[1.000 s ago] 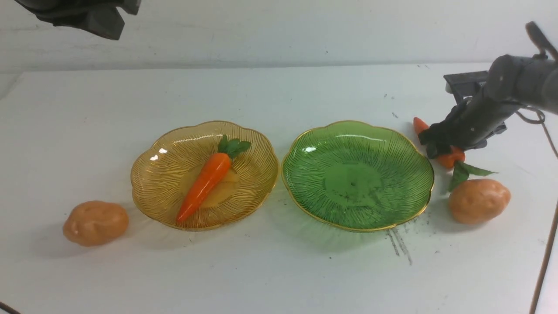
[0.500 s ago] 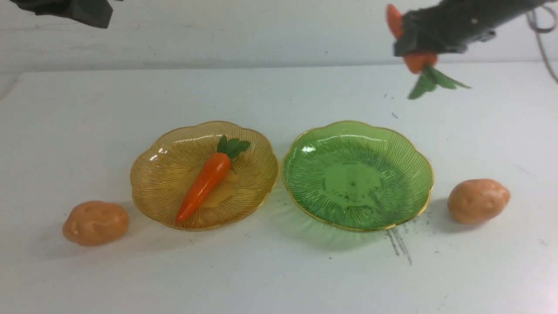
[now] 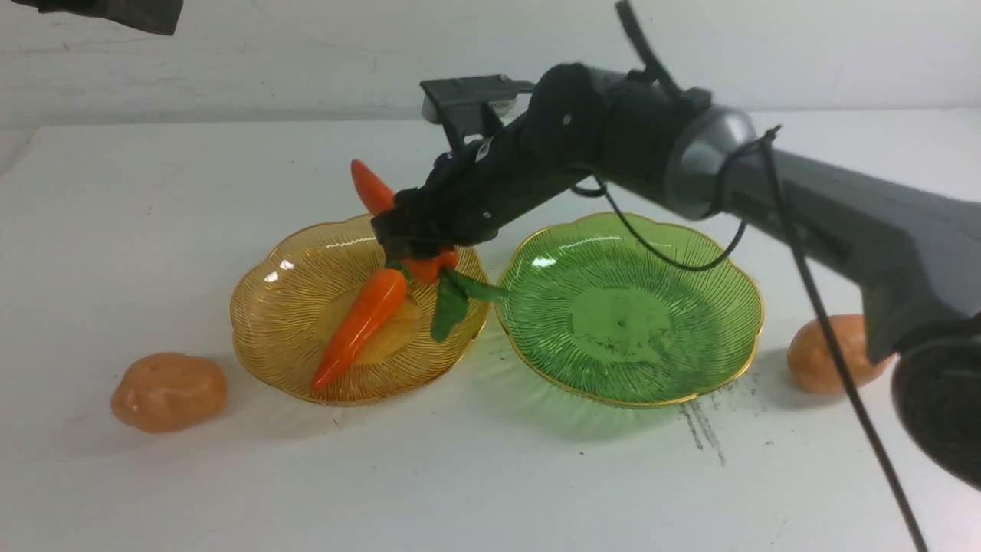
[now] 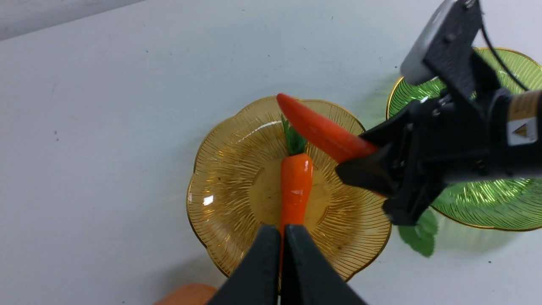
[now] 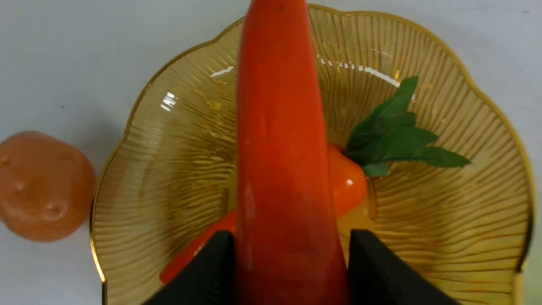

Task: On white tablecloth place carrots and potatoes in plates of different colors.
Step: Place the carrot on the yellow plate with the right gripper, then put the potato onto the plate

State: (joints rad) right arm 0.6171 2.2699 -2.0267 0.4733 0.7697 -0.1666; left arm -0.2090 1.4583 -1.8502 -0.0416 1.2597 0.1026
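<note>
My right gripper (image 3: 414,238) is shut on a glossy orange carrot (image 5: 283,148) and holds it over the amber plate (image 3: 268,322), tip raised and green leaves (image 3: 452,299) hanging down. A second carrot (image 3: 360,322) lies inside that plate, right under the held one. The green plate (image 3: 690,307) beside it holds nothing. On the white tablecloth (image 3: 490,475), one potato (image 3: 168,391) lies left of the amber plate. The other potato (image 3: 824,353) lies right of the green plate, half hidden by my right arm. My left gripper (image 4: 283,231) hovers high up to the left of the amber plate, shut and empty.
My right arm (image 3: 805,199) stretches from the right edge across above the green plate. Its cable (image 3: 835,345) hangs in front of the right potato. Grey scuff streaks (image 3: 701,429) mark the cloth in front of the green plate.
My right gripper lifted the carrot off the cloth right of the green plate, swung it up and leftward, and now holds it low over the amber plate. The left arm rose slightly.
</note>
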